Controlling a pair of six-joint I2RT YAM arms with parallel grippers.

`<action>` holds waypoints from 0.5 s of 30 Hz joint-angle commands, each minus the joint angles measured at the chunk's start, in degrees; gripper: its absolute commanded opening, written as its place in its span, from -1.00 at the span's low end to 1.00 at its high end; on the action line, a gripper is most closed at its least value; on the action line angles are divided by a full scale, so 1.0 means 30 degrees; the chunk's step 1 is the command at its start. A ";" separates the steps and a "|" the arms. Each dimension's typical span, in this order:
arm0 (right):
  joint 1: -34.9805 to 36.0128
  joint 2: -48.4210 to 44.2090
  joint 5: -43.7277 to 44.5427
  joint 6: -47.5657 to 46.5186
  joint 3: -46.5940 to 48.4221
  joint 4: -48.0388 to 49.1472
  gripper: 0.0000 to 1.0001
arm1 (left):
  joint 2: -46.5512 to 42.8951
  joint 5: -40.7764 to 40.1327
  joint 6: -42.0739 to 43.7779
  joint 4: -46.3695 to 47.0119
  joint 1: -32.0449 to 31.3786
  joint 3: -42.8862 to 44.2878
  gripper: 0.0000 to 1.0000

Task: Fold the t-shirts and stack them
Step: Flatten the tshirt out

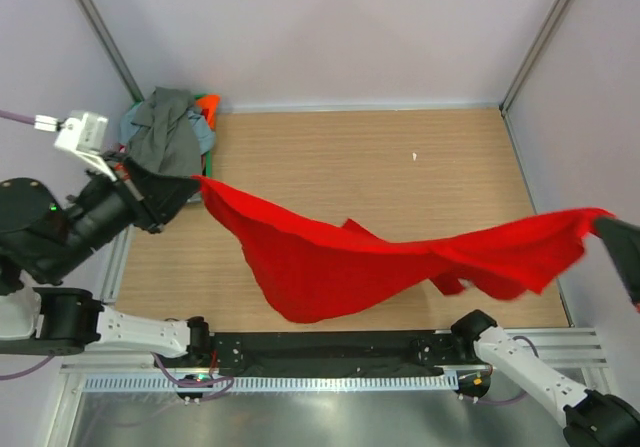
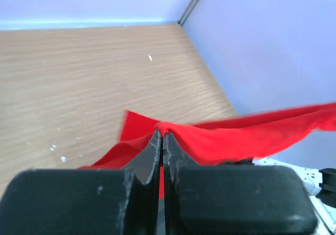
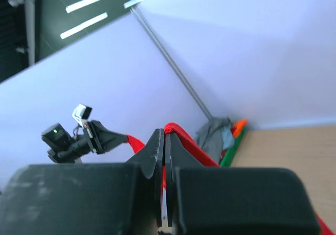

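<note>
Left gripper [image 2: 161, 135] & right gripper [image 3: 164, 132] each pinch a thin-looking edge of the red t-shirt [image 1: 340, 262]; a hard tug prob. slips it out.

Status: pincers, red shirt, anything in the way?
Shut on red t-shirt ends: left pincer, right pincer. Stretched between them over table. Far-left corner holds shirt pile, beside left pincer.
</note>
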 commanded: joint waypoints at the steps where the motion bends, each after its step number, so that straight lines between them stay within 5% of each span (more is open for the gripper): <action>1: 0.0013 -0.1565 0.2244 -0.1352 0.0545 0.1528 -0.97 | -0.0005 0.0625 0.3980 -0.1168 -0.0039 0.0230 -1.00; 5: 0.0043 -0.1571 0.3125 -0.3692 0.1885 0.1184 -0.97 | -0.0474 0.0012 0.5621 0.0678 -0.0039 -0.0382 -1.00; 9: 0.0042 0.1583 0.4236 -0.4927 0.3064 -0.0633 -0.98 | -0.0621 -0.1567 0.7178 0.2934 -0.0010 -0.2428 -1.00; 15: 0.0130 0.5809 0.7692 -0.5778 0.1076 -0.0464 -0.97 | -0.0240 -0.5348 1.1209 0.8144 0.0048 -0.6290 -1.00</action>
